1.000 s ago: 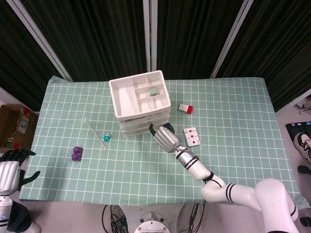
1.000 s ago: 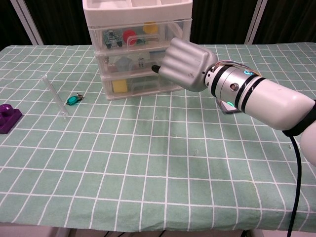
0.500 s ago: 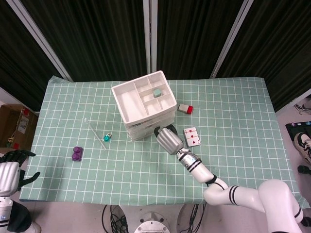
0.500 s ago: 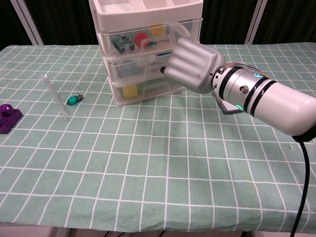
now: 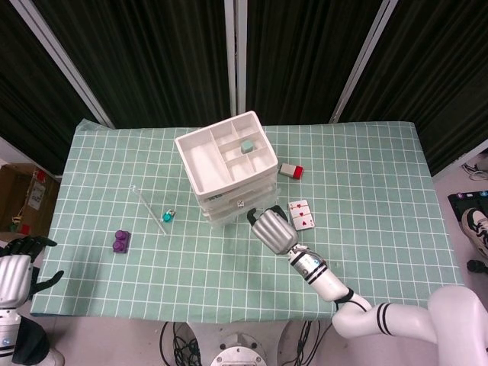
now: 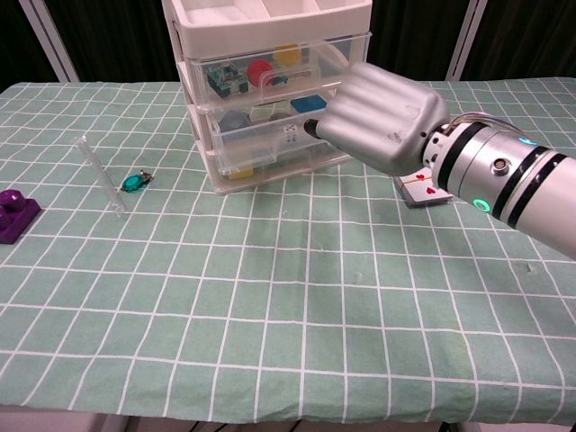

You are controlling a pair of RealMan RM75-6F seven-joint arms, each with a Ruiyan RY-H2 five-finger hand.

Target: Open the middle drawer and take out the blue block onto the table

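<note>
Pointing front-left – middle drawer [image 6: 270, 135] beside right hand [image 6: 382, 126]

The right hand [image 6: 385, 126] has a matte silver shell, its back ribbed by shallow grooves that run along the fingers, with dark, near-black parts showing at the fingertips toward 9 o'clock. Behind it, toward 3 o'clock, sits a silver wrist collar, then a glossy white forearm [image 6: 540, 189] banded with black rings and dotted with a small green-lit spot. In the head view the same arm [image 5: 366, 316] reads as white segments with black bands. The left hand [image 5: 17, 267] shows a silver back and dark fingers, possibly rubber-tipped.
</note>
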